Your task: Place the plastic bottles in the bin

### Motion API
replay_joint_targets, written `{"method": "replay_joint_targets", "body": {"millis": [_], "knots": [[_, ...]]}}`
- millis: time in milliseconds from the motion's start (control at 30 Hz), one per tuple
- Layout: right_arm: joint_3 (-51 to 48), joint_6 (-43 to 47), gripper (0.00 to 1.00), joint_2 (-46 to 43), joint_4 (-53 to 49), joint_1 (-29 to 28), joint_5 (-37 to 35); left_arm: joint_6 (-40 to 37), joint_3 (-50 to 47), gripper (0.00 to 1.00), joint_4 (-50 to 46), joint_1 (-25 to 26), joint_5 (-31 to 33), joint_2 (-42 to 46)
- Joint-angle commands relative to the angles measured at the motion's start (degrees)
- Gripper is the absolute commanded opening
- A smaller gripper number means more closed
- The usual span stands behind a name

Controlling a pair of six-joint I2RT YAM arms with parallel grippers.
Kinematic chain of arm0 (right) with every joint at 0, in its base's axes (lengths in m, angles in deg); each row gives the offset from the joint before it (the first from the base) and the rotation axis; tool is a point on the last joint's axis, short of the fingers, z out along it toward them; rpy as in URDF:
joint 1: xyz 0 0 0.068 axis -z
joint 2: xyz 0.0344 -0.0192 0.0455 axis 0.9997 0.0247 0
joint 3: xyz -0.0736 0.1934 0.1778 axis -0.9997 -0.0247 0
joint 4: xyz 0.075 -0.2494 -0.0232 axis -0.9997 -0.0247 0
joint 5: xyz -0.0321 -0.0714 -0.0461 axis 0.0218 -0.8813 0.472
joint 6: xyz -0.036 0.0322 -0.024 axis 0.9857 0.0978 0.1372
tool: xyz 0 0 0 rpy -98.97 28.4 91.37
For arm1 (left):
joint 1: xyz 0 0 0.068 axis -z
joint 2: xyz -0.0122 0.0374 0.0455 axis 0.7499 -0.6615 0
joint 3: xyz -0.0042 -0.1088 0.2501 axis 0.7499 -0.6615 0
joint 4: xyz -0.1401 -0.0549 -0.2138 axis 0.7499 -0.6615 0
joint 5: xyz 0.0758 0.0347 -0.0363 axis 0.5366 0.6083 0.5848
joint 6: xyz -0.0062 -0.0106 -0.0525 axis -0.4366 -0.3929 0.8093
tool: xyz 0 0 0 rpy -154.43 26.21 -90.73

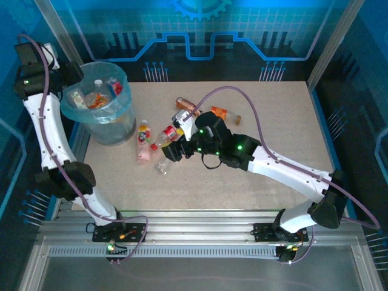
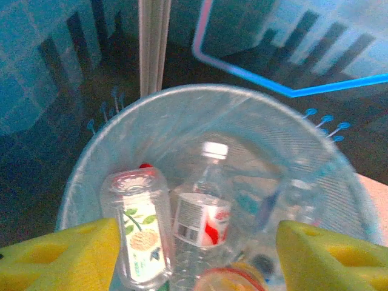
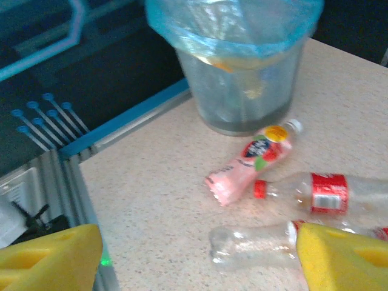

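The bin [image 1: 118,130] stands at the table's back left, lined with a pale blue bag and holding several plastic bottles. My left gripper [image 1: 71,76] hovers over its rim, open and holding nothing. Beneath that gripper [image 2: 197,260] lie a leaf-label bottle [image 2: 136,227] and a white-capped red-label bottle [image 2: 203,212]. More bottles lie mid-table: a pink one [image 1: 143,145], a red-label one [image 1: 167,134], a clear one [image 1: 160,167] and orange ones [image 1: 225,113]. My right gripper [image 1: 172,150] is open well above the clear bottle [image 3: 260,245], which appears by its right finger [image 3: 345,254].
The pink bottle [image 3: 251,160] and the red-label bottle [image 3: 321,194] lie just beyond the clear one, between it and the bin [image 3: 242,91]. The table's left edge and a metal rail [image 3: 73,176] run close by. The near half of the table [image 1: 212,194] is bare.
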Motion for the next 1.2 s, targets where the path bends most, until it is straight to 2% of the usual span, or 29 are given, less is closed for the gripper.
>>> {"method": "replay_joint_targets", "body": {"millis": [0,133,233,367,433,500,600,733,867,1167], "knots": [[2.0,-4.6,0.84,-1.2,-4.6,2.6,-7.5,-1.5,-1.4,0.7,1.8,6.1,3.0,6.2],[2.2,-14.5,0.83,0.2,-11.3,8.5,-10.2,-3.8,-10.7,0.7,6.3,16.3,5.7,12.8],[1.9,-21.2,0.83,2.2,-15.0,12.2,-7.4,-4.3,-18.9,0.7,10.4,23.6,6.1,17.9],[0.0,-27.7,0.86,4.7,-15.0,11.1,-7.1,-7.9,-31.8,0.73,17.1,32.3,4.3,24.6],[-0.8,-30.6,0.87,6.4,-14.3,9.7,-7.4,-9.6,-37.6,0.76,19.4,34.8,0.6,27.7],[-1.0,-33.5,0.89,8.8,-13.4,8.1,-7.5,-9.9,-44.4,0.77,22.9,35.5,-4.5,31.6],[-0.4,-36.3,0.9,12.7,-12.4,5.6,-8.1,-9.4,-53.8,0.77,27.8,35.5,-8.9,37.3],[0.8,-39.3,0.91,17.8,-10.5,3.4,-7.8,-9.8,-63.8,0.78,31.5,35.5,-13.0,44.0],[3.7,-41.1,0.92,22.7,-9.8,1.7,-8.3,-8.4,-70.8,0.78,35.0,35.5,-14.3,50.2],[17.6,-43.9,0.97,35.8,-18.8,-0.3,-9.7,-12.3,-72.3,0.8,32.6,35.5,-12.6,57.2]]}}
